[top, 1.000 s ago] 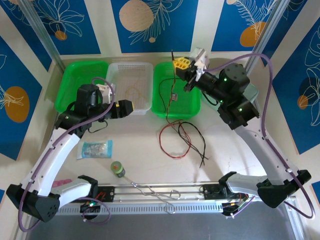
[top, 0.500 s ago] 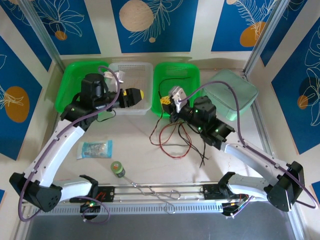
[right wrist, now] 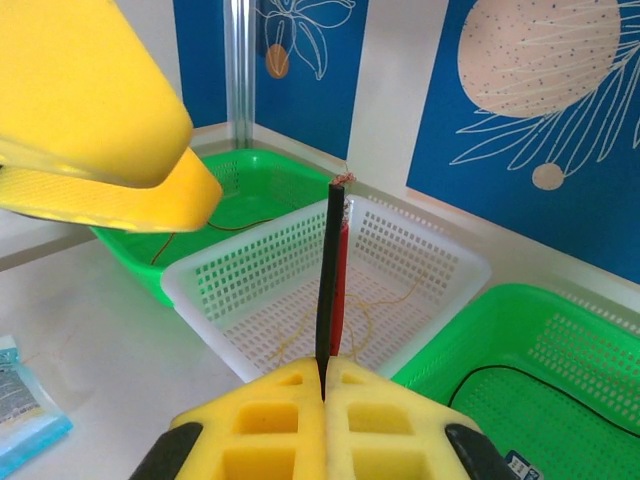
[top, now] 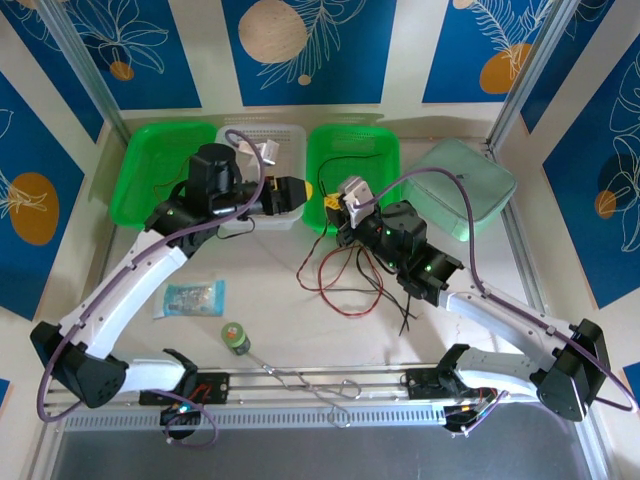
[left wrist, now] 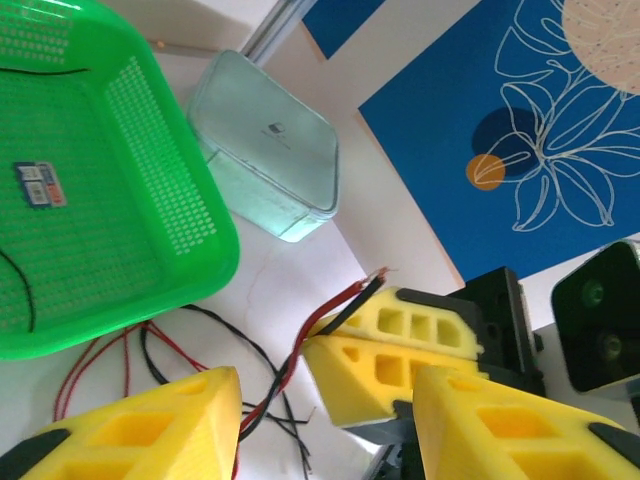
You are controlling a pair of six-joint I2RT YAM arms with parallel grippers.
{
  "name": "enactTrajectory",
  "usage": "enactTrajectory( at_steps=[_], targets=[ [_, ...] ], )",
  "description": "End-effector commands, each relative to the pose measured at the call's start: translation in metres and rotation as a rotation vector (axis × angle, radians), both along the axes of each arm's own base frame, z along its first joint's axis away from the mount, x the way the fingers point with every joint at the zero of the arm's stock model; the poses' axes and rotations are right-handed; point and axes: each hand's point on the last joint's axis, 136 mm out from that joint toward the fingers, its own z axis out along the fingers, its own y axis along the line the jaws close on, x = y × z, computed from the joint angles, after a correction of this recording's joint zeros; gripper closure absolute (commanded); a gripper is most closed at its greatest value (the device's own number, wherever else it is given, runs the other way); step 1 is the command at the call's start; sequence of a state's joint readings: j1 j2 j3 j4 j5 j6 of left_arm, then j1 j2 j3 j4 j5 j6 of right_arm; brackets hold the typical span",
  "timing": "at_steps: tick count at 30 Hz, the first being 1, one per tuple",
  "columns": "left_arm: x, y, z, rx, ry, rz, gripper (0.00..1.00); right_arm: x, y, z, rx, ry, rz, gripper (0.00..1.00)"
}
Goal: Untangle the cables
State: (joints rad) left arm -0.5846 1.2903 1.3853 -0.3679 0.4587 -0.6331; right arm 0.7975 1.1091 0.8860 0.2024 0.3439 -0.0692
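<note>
Top external view: a pale table stands among blue wall panels with leaf prints; along the back are a left green tray, a white tray, a middle green tray and a pale lidded box; nearer the front lie a blue packet and a bent silver wire. The cables are thin red and black strands, looped loosely on the table in front of the middle green tray; one red-and-black pair stands upright, pinched in the right gripper, whose jaws are together on it; a thin yellow-tan strand lies in the white tray. The left gripper has its jaws apart, just beside the right one, clamping nothing. A second ago the right gripper hung high over the back of the middle green tray; it has come down to that tray's front edge; the left gripper has moved right from the white tray's front.
</note>
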Motion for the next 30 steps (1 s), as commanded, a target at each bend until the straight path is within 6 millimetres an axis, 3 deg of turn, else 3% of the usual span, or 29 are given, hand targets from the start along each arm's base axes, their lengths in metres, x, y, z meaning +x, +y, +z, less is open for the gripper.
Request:
enactTrajectory(
  at_steps=[1, 13, 24, 27, 30],
  targets=[
    [-0.002, -0.016, 0.029, -0.08, -0.046, -0.042, 0.51, 0.004, -0.002, 0.017, 0.045, -0.03, -0.037, 1.0],
    [0.011, -0.025, 0.019, -0.037, -0.035, -0.015, 0.56, 0.001, 0.007, 0.018, 0.003, -0.047, -0.011, 1.0],
    [0.014, -0.025, 0.014, -0.027, -0.024, 0.013, 0.86, -0.001, 0.008, 0.018, -0.017, -0.053, -0.007, 1.0],
    [0.013, -0.026, 0.014, -0.033, -0.029, 0.009, 1.0, -0.002, 0.008, 0.019, -0.015, -0.051, -0.002, 1.0],
    [0.011, -0.029, 0.015, -0.041, -0.04, -0.013, 1.0, -0.004, 0.009, 0.018, -0.012, -0.038, 0.008, 0.98]
  ],
)
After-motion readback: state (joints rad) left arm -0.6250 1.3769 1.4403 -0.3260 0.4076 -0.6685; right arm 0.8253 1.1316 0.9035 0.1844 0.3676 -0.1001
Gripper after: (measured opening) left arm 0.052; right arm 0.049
